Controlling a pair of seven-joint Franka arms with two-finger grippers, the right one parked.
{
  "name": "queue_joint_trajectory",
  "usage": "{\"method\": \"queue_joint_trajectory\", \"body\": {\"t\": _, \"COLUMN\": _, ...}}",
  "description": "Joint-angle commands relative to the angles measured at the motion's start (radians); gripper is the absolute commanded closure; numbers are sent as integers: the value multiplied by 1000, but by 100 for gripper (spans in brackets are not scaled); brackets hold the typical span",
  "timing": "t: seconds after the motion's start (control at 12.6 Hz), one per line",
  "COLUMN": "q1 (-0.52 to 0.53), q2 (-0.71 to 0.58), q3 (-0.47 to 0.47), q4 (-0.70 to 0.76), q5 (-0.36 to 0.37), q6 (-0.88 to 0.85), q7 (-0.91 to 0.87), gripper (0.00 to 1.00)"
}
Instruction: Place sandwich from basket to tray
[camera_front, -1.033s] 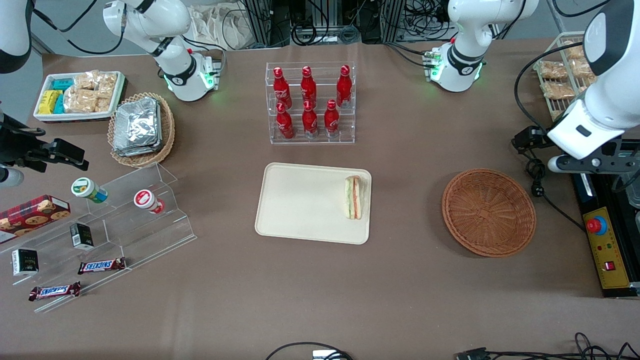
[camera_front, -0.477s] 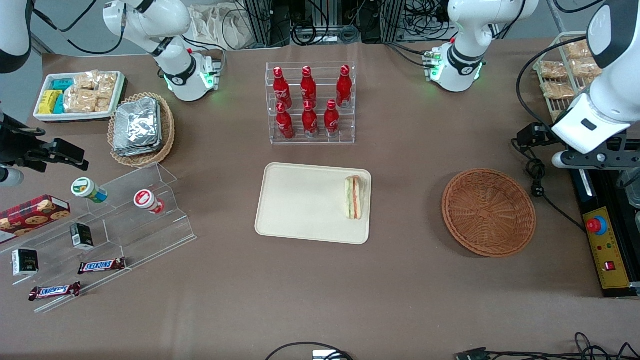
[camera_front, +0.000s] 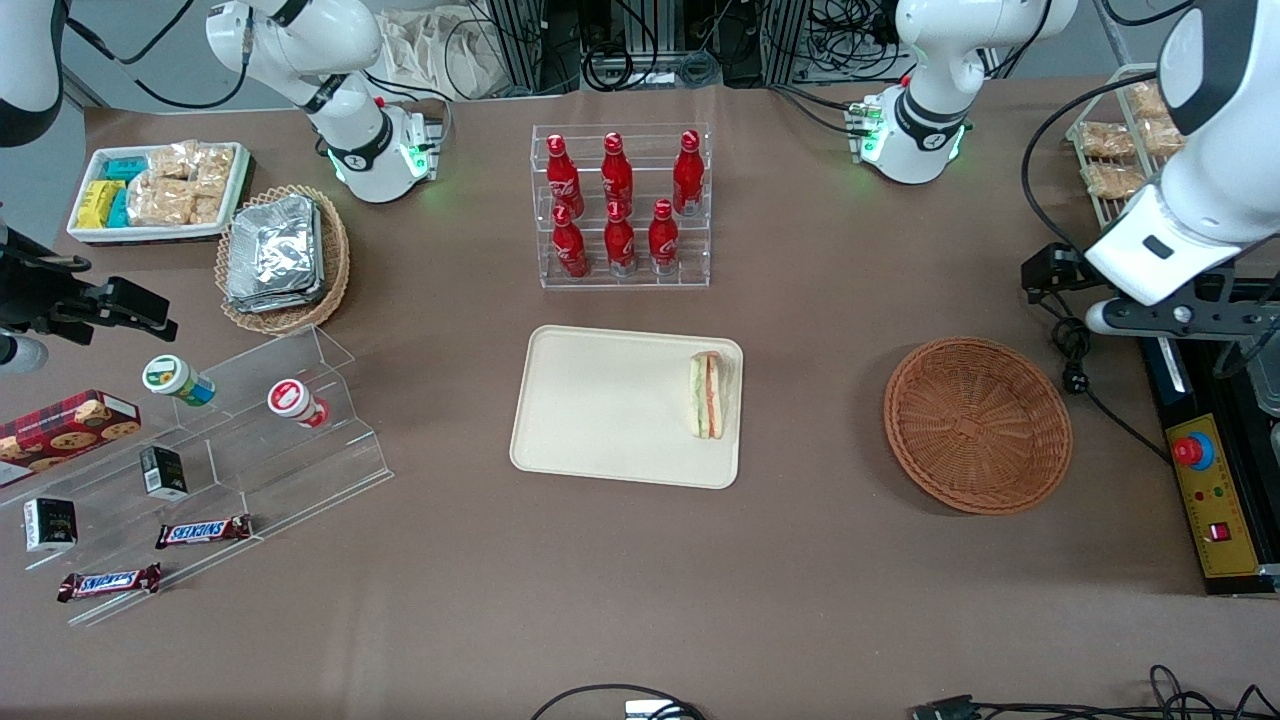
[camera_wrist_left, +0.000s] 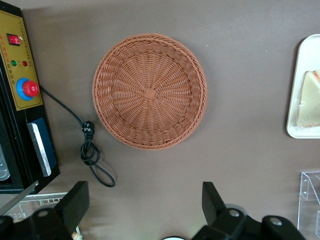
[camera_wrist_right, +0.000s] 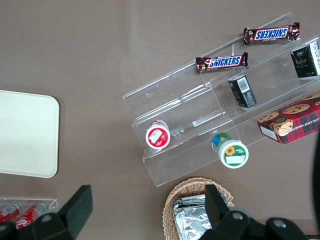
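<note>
With jaws wide, gripper (camera_wrist_left: 145, 207) above brown table (camera_front: 820, 600), holding nothing.

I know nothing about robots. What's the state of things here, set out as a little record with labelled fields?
sandwich: lying on the tray, at its end toward the basket
tray: cream, flat on the table, holds only the sandwich
basket: round brown wicker, nothing in it
gripper: raised above the table toward the working arm's end, beside the basket, fingers open, holding nothing
task: appears done, sandwich out of the basket and on the tray
</note>
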Motion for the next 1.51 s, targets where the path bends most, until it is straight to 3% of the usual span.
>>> {"method": "queue_joint_trajectory", "body": {"t": 0.0, "q1": 31, "q2": -24, "q3": -24, "q4": -19, "q5": -1, "q6": 5, "q7": 1, "gripper": 0}}
{"method": "queue_joint_trajectory", "body": {"t": 1.43, "q1": 28, "q2": -16, "q3": -15, "q4": -22, "q5": -47, "q6": 18, "q7": -42, "gripper": 0}}
